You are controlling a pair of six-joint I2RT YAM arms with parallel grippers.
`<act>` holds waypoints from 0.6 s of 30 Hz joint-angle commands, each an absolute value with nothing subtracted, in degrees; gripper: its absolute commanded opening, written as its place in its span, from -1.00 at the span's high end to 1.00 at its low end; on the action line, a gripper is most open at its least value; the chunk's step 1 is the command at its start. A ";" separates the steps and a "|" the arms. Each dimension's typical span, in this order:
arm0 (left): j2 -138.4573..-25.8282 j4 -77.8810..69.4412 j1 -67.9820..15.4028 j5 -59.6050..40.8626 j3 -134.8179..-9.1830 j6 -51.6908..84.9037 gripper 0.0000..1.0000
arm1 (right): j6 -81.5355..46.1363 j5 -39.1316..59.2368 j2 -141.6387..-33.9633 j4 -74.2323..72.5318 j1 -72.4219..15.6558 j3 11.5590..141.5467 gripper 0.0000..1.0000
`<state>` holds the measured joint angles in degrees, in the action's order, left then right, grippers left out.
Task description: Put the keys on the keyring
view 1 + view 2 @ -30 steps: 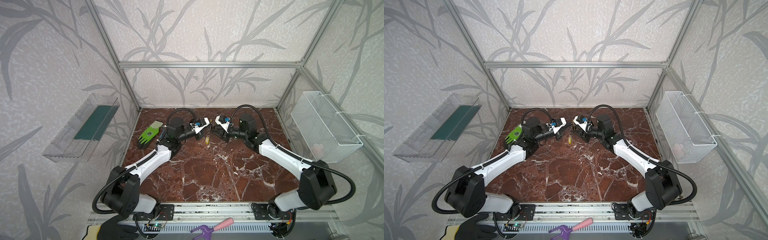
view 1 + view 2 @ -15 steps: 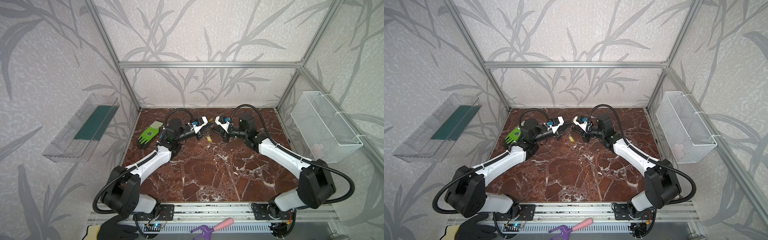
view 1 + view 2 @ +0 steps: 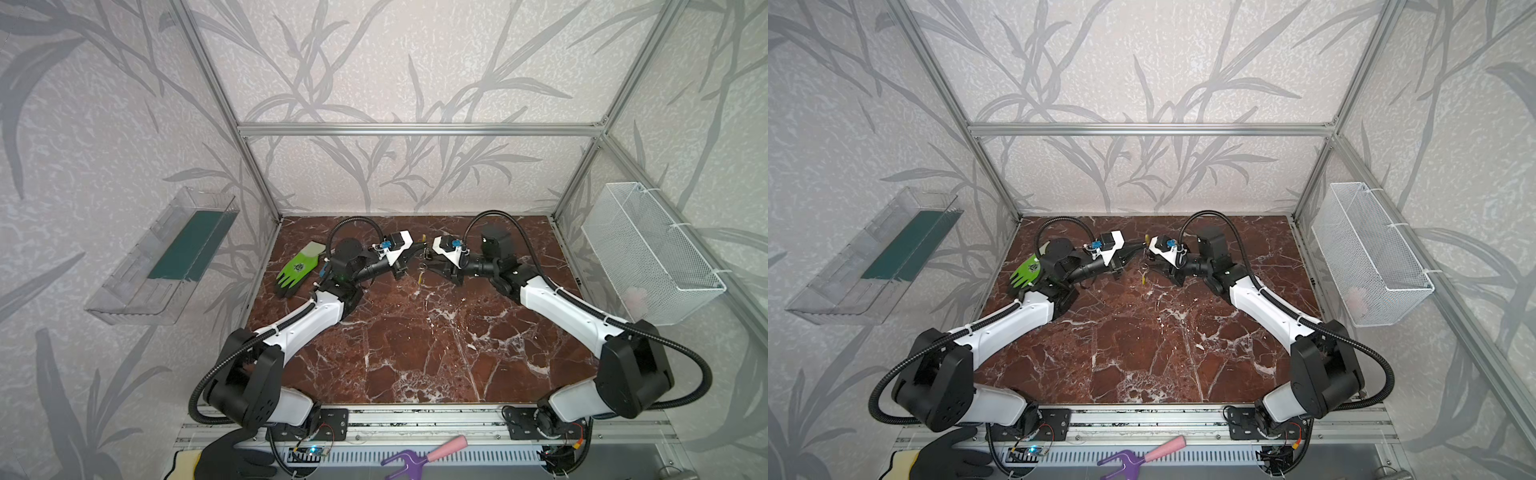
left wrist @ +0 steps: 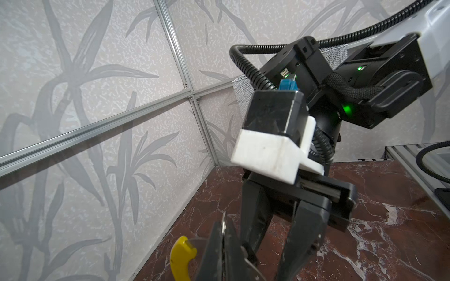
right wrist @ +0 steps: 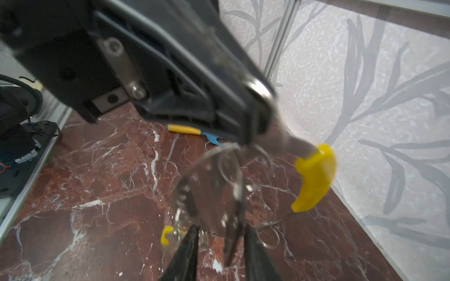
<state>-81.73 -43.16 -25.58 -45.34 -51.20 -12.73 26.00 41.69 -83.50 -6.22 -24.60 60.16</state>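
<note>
My left gripper [image 4: 224, 228] is shut on the keyring's thin grey loop, held up above the marble floor. The keyring's yellow segment [image 5: 314, 180] sticks out beside the jaws, and is small in both top views [image 3: 423, 237] [image 3: 1147, 240]. The keys [image 5: 219, 189] dangle below the loop, blurred with motion. One carries a yellow tag [image 5: 166, 234] [image 3: 420, 276]. A dark key [image 5: 231, 238] hangs in the gap between the fingers of my right gripper [image 5: 221, 228], which is open and faces the left gripper [image 3: 417, 249] closely. Whether it touches that key is unclear.
A green glove [image 3: 297, 268] lies at the back left. A yellow-handled blue tool [image 5: 187, 129] lies beside the glove. A wire basket [image 3: 648, 253] hangs on the right wall and a clear tray [image 3: 166, 257] on the left. A pink-and-purple tool [image 3: 419, 453] lies in front.
My right gripper moved slightly away from the left one and its jaws have parted. The yellow-tagged key hangs slightly higher and swings. The left gripper stayed shut on the loop.
</note>
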 commanded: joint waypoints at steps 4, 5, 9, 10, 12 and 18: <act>-81.90 -44.21 -24.19 -49.40 -51.75 -11.24 1.00 | 26.16 46.54 -76.84 -10.38 -21.49 58.88 0.36; -82.07 -44.03 -24.27 -49.88 -51.88 -11.25 1.00 | 25.46 47.97 -77.18 -10.20 -21.66 59.90 0.38; -82.53 -43.87 -24.18 -51.15 -52.33 -11.09 1.00 | 24.26 49.11 -78.61 -10.72 -23.84 62.82 0.44; -82.60 -43.89 -24.21 -51.44 -52.44 -10.99 1.00 | 24.20 49.75 -79.23 -10.59 -24.06 63.42 0.46; -82.62 -43.10 -24.22 -51.93 -52.70 -11.31 1.00 | 23.99 50.43 -80.52 -10.37 -24.46 64.51 0.47; -82.04 -42.19 -24.23 -52.73 -52.63 -11.75 1.00 | 22.24 51.90 -83.33 -12.48 -25.00 65.63 0.54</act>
